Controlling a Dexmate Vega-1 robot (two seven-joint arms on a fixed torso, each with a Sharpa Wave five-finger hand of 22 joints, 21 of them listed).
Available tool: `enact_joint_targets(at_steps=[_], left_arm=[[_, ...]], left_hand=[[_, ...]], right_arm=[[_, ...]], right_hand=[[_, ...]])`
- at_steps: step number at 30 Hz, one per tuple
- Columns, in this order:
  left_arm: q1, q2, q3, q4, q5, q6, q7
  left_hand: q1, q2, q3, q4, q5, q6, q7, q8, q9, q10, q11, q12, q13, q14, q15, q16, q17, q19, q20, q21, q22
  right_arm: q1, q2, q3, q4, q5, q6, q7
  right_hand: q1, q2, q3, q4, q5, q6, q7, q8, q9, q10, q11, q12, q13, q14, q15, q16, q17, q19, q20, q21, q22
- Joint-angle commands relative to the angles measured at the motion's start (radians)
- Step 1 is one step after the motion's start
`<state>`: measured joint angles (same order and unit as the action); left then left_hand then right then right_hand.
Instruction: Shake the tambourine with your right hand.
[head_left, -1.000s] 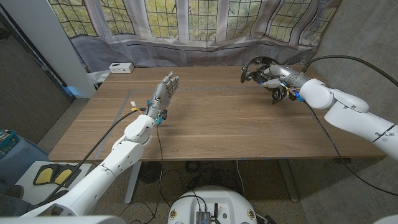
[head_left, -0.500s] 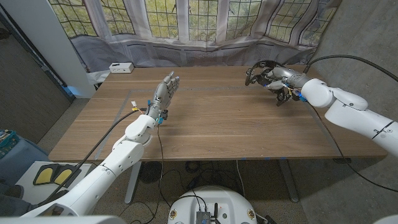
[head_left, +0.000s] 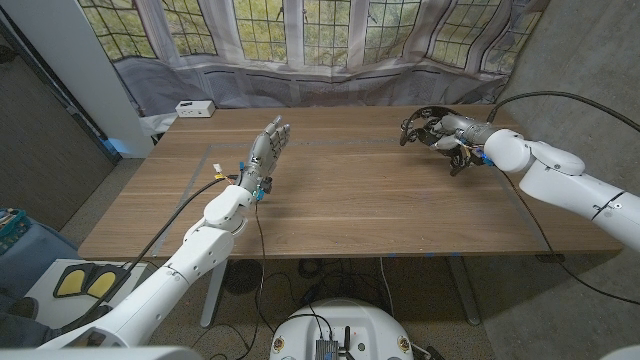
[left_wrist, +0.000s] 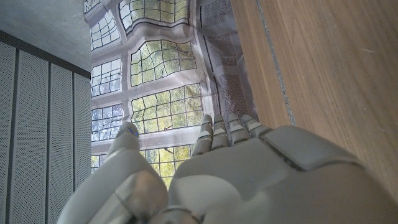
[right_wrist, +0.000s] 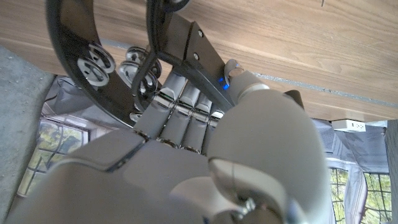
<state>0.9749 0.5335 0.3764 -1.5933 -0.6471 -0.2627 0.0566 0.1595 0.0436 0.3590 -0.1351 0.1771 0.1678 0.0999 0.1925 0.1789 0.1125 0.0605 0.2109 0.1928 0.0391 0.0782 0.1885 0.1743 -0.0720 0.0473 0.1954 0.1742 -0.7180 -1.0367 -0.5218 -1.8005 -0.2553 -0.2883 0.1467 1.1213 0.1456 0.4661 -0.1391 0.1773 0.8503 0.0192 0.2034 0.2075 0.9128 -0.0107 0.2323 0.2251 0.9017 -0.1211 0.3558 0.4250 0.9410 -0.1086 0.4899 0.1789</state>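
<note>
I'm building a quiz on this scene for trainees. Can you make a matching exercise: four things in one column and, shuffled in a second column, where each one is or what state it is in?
Things:
1. tambourine
2. left robot hand
3. right robot hand
4. white box

Places or states:
A. holds nothing, fingers straight
B. sits at the table's far left corner
C. grips the black frame
D. held over the table's far right part

Pairs: 1-D, 2-A, 3-C, 4-B
</note>
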Motion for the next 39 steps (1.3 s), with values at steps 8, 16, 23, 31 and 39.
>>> enact_joint_targets(at_steps=[8, 16, 23, 31, 39], left_arm=[[0.001, -0.008, 0.004, -0.003, 0.008, -0.002, 0.012], [0.002, -0.004, 0.005, -0.011, 0.013, 0.004, 0.018], [0.005, -0.001, 0.004, -0.019, 0.013, 0.009, 0.022], [0.008, 0.003, 0.002, -0.026, 0.014, 0.013, 0.025], [0.012, 0.008, -0.002, -0.031, 0.016, 0.011, 0.028]], left_hand=[[0.006, 0.009, 0.006, 0.001, -0.002, 0.003, 0.0, -0.002, 0.003, 0.005, 0.001, 0.001, 0.004, 0.001, 0.006, -0.001, 0.005, -0.003, -0.01, 0.002, 0.005], [0.006, 0.009, 0.006, 0.001, -0.002, 0.001, 0.001, -0.003, 0.003, 0.005, 0.002, 0.0, 0.003, 0.001, 0.007, -0.001, 0.005, -0.003, -0.009, 0.003, 0.005], [0.006, 0.009, 0.007, 0.001, -0.002, 0.001, 0.0, -0.003, 0.003, 0.005, 0.003, 0.0, 0.004, 0.0, 0.006, -0.001, 0.005, -0.003, -0.009, 0.003, 0.005], [0.006, 0.009, 0.007, 0.001, -0.002, 0.001, -0.001, -0.003, 0.003, 0.004, 0.0, 0.0, 0.004, 0.0, 0.005, -0.001, 0.005, -0.003, -0.008, 0.002, 0.005], [0.007, 0.009, 0.007, 0.001, -0.002, 0.001, -0.001, -0.003, 0.003, 0.005, 0.0, 0.0, 0.003, 0.0, 0.006, -0.001, 0.005, -0.004, -0.007, 0.002, 0.005]], right_arm=[[0.07, 0.033, -0.086, 0.087, -0.07, -0.03, 0.059], [0.097, 0.048, -0.117, 0.121, -0.094, -0.041, 0.087], [0.118, 0.066, -0.138, 0.155, -0.101, -0.031, 0.104], [0.139, 0.084, -0.16, 0.186, -0.114, -0.027, 0.116], [0.156, 0.1, -0.178, 0.211, -0.129, -0.031, 0.123]], right_hand=[[0.031, 0.04, 0.038, 0.032, 0.007, 0.074, -0.069, 0.003, 0.001, 0.005, 0.006, -0.007, 0.005, 0.008, -0.043, -0.006, 0.006, -0.004, 0.0, 0.009, 0.005], [0.031, 0.041, 0.038, 0.033, 0.007, 0.074, -0.07, 0.002, 0.001, 0.005, 0.007, -0.007, 0.005, 0.007, -0.043, -0.007, 0.008, -0.007, 0.001, 0.01, 0.005], [0.031, 0.04, 0.039, 0.032, 0.007, 0.074, -0.07, 0.003, 0.001, 0.004, 0.003, -0.008, 0.006, 0.006, -0.041, -0.009, 0.008, -0.009, 0.002, 0.011, 0.005], [0.031, 0.04, 0.039, 0.031, 0.008, 0.074, -0.071, 0.002, 0.001, 0.003, 0.006, -0.008, 0.006, 0.006, -0.044, -0.01, 0.01, -0.01, 0.003, 0.013, 0.005], [0.031, 0.04, 0.039, 0.031, 0.008, 0.074, -0.07, 0.002, 0.001, 0.0, 0.003, -0.009, 0.006, 0.004, -0.041, -0.012, 0.011, -0.013, 0.003, 0.015, 0.005]])
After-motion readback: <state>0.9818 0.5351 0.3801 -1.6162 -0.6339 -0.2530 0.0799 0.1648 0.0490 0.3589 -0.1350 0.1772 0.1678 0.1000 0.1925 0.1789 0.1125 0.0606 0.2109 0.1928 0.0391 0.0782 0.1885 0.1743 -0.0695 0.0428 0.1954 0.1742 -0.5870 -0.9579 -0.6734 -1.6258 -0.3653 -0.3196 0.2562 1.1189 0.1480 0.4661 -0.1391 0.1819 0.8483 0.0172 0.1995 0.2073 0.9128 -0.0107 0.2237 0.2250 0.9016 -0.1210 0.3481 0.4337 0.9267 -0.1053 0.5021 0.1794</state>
